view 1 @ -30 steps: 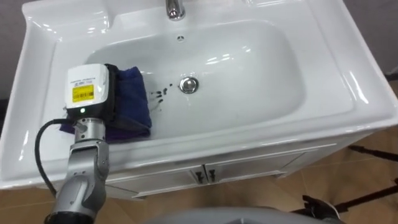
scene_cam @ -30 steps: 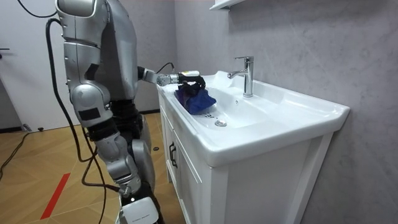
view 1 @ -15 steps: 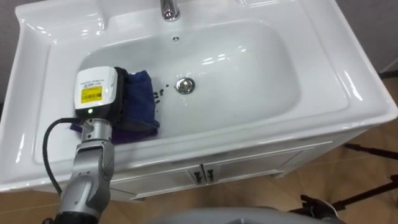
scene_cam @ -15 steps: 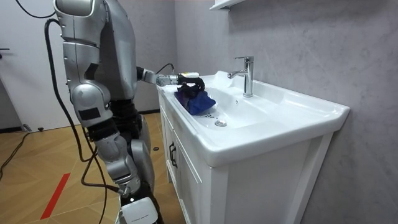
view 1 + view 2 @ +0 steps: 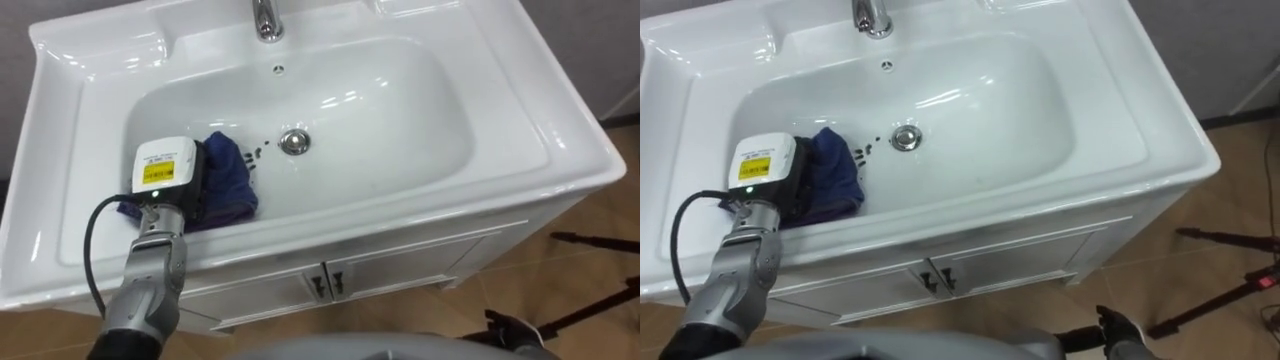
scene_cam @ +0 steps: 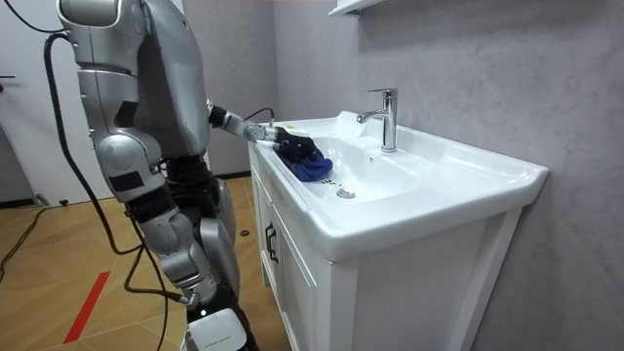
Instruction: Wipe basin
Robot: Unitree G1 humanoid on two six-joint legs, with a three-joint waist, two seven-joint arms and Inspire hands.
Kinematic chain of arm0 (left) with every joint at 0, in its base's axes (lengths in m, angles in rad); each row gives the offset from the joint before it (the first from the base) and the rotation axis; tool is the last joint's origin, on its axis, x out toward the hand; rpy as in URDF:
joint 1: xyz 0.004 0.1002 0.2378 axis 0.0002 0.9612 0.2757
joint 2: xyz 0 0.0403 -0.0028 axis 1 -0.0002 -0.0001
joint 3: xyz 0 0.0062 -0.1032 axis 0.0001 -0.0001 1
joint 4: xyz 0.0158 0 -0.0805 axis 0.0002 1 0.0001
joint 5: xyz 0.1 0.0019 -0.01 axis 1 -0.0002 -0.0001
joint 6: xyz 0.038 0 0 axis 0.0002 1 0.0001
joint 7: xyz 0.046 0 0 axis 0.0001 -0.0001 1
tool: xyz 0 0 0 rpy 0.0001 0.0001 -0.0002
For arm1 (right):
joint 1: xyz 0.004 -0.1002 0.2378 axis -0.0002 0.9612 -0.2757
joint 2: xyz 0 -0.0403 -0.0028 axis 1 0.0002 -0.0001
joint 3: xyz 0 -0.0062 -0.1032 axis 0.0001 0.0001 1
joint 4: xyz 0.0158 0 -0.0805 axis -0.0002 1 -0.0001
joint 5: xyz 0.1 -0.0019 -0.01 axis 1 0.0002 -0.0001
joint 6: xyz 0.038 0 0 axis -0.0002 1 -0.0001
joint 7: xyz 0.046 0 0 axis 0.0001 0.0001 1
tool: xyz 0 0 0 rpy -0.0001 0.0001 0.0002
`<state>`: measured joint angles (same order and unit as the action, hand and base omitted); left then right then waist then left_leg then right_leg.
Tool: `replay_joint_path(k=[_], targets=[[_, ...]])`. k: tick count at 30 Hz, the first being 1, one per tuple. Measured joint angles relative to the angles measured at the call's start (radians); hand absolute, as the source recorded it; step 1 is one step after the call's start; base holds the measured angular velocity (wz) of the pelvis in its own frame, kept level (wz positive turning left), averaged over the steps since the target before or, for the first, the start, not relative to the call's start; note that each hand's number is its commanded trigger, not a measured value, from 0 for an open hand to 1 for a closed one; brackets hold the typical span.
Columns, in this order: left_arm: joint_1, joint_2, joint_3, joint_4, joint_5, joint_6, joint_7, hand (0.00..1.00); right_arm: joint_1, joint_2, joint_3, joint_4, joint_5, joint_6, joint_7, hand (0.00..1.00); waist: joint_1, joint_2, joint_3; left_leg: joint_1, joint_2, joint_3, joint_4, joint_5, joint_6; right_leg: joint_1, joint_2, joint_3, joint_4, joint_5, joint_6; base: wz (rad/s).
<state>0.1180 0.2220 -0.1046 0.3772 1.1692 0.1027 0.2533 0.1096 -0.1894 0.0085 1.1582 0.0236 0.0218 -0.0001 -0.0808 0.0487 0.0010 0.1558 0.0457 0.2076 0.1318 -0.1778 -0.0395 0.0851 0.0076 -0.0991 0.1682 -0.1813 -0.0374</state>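
A white basin (image 5: 440, 170) sits in a vanity top, with a chrome drain (image 5: 293, 142) at its bottom and a few dark specks (image 5: 255, 153) just left of the drain. A dark blue cloth (image 5: 228, 185) lies bunched on the basin's left slope. My left hand (image 5: 190, 185) rests on the cloth's left part, back up, and covers much of it. In the room view the left hand (image 6: 292, 146) reaches over the basin's near rim onto the blue cloth (image 6: 314, 166).
A chrome faucet (image 5: 264, 18) stands at the back of the basin, and in the room view the faucet (image 6: 387, 117) rises by the grey wall. Cabinet doors (image 5: 325, 285) are below the front rim. I stand at the vanity's front on a wooden floor (image 6: 58, 253).
My left hand has slid lower in the basin with the cloth, a little toward the drain and the front wall. In the room view my torso has shifted to the left.
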Motion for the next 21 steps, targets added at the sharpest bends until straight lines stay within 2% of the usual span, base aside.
replay_joint_path(k=[11, 14, 21], targets=[[-0.052, -0.001, 0.000, 0.096, 0.003, 0.001, -0.007, 1.00, 0.001, -0.002, -0.007, 0.000, -0.011, 0.001, 0.010, 0.00, -0.005, 0.002, -0.0011, 0.017, 0.000, 0.012, 0.000, 0.000, 0.000, 0.012, 0.002, 0.015, 0.000, 0.000, 0.000, -0.04], [-0.062, -0.001, 0.000, 0.115, 0.003, 0.003, -0.011, 1.00, 0.002, -0.005, -0.013, 0.000, -0.025, 0.001, 0.015, 0.00, -0.009, 0.005, 0.0007, 0.028, 0.000, 0.012, 0.000, 0.000, 0.000, 0.016, 0.002, 0.020, -0.003, 0.000, 0.000, -0.06], [-0.072, 0.005, -0.016, 0.144, 0.003, 0.030, -0.016, 1.00, 0.002, -0.006, -0.053, 0.029, -0.067, 0.003, -0.004, 0.00, -0.056, 0.024, 0.0046, 0.029, 0.000, 0.011, 0.000, 0.000, 0.000, 0.016, 0.004, 0.026, -0.001, 0.000, 0.000, 0.00]])
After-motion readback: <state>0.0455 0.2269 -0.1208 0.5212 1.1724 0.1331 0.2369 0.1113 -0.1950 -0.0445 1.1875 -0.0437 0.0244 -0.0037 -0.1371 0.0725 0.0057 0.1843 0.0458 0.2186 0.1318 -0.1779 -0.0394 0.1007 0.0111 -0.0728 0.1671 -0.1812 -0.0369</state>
